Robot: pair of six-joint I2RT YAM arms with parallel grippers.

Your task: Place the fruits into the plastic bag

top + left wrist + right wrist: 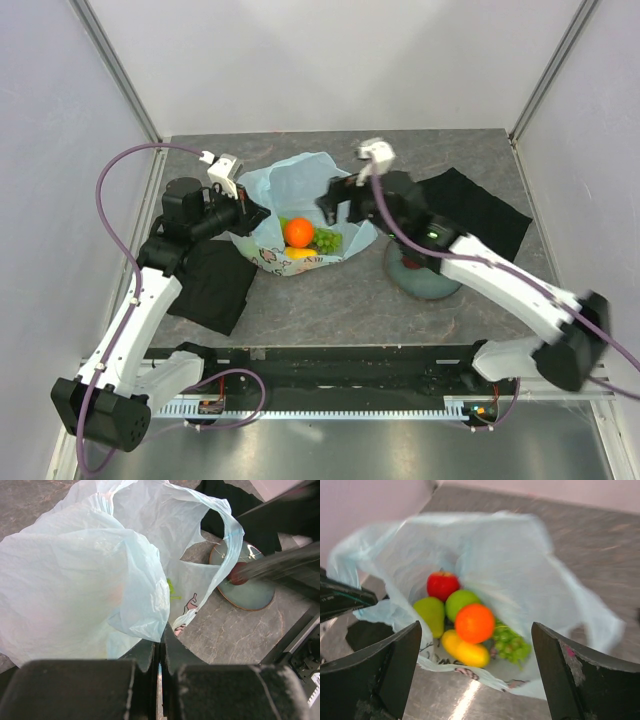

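On the grey table [350, 300] the left gripper [160, 647] pinches the limp, thin plastic bag [300, 170] at its rim, probably the best hold; the right gripper [476, 627] is spread wide.

Pale-blue bag [495, 555] shows seemingly dark print; fruits [472, 625] are red, green, orange, yellow.
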